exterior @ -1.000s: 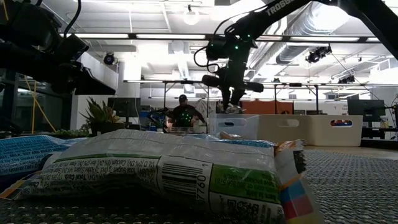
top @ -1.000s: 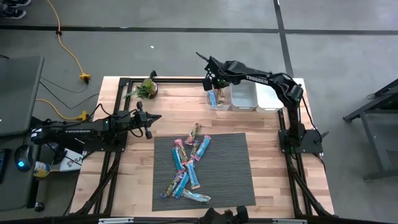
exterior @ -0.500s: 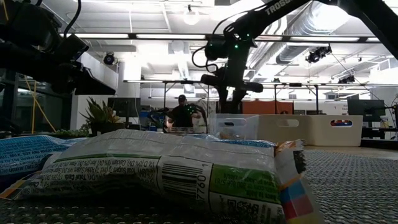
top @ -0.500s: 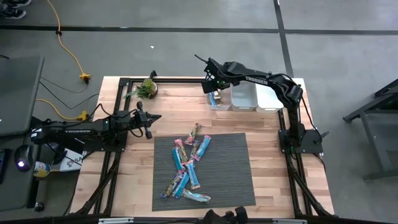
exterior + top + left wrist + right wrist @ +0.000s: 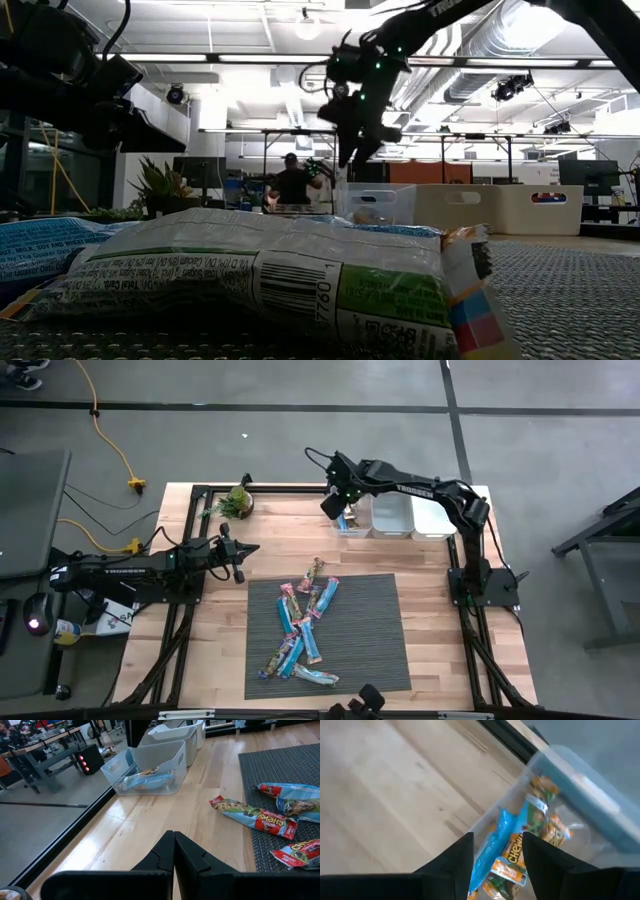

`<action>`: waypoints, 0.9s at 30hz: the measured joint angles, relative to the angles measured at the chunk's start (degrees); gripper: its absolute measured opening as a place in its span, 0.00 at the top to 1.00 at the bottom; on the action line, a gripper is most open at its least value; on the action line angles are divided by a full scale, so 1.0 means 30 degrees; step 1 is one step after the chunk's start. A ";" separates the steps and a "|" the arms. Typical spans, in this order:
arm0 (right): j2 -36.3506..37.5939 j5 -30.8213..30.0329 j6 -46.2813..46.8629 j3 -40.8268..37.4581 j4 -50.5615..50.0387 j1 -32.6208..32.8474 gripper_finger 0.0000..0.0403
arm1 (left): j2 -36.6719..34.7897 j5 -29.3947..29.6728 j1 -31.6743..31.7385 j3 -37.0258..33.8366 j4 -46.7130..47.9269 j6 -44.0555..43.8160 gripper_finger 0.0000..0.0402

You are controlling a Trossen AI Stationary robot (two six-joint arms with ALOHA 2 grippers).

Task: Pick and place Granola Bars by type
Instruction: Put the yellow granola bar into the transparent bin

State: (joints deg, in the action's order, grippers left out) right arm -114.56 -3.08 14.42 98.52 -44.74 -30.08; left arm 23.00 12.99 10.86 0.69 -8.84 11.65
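Several granola bars (image 5: 303,625) in light blue, pink and tan wrappers lie in a loose heap on the dark mat (image 5: 370,650); one green-and-white wrapper (image 5: 270,280) fills the low view. More bars (image 5: 512,852) lie inside the clear bin (image 5: 350,520), a light blue one among them. My right gripper (image 5: 333,505) (image 5: 497,840) hangs open above the bin's left side, tipped and holding nothing. Over the table's left part, my left gripper (image 5: 245,550) (image 5: 174,845) waits shut and empty.
Two white bins (image 5: 392,515) (image 5: 432,517) stand in a row right of the clear bin at the table's far edge. A small potted plant (image 5: 236,502) sits at the far left corner. Bare wood (image 5: 290,540) lies between the mat and the bins. A person (image 5: 292,185) stands in the room behind.
My right gripper has risen from just over the clear bin, moved a little toward the table's left and tipped to a slant.
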 joint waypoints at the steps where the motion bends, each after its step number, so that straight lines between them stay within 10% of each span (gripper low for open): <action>1: 0.0254 0.0159 -0.0545 0.0000 0.0112 0.0047 0.62 | 0.0000 0.0000 0.0001 0.0000 0.0000 0.0003 1.00; 8: 0.2125 0.1254 -0.2789 0.0000 0.1035 0.0432 0.62 | 0.0000 0.0000 0.0002 0.0000 0.0031 -0.0005 1.00; 18: 0.4371 0.9433 -0.3654 0.0000 0.1736 0.2147 0.62 | 0.0000 0.0007 0.0005 0.0000 0.0015 -0.0001 1.00; 27: 0.5151 1.0027 -0.3866 0.0000 0.2057 0.5617 0.62 | 0.0000 0.0015 0.0001 0.0000 0.0007 0.0003 1.00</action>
State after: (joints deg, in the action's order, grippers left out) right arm -99.11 27.00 2.82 98.52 -38.57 -13.23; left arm 23.00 13.04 10.86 0.69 -8.82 11.66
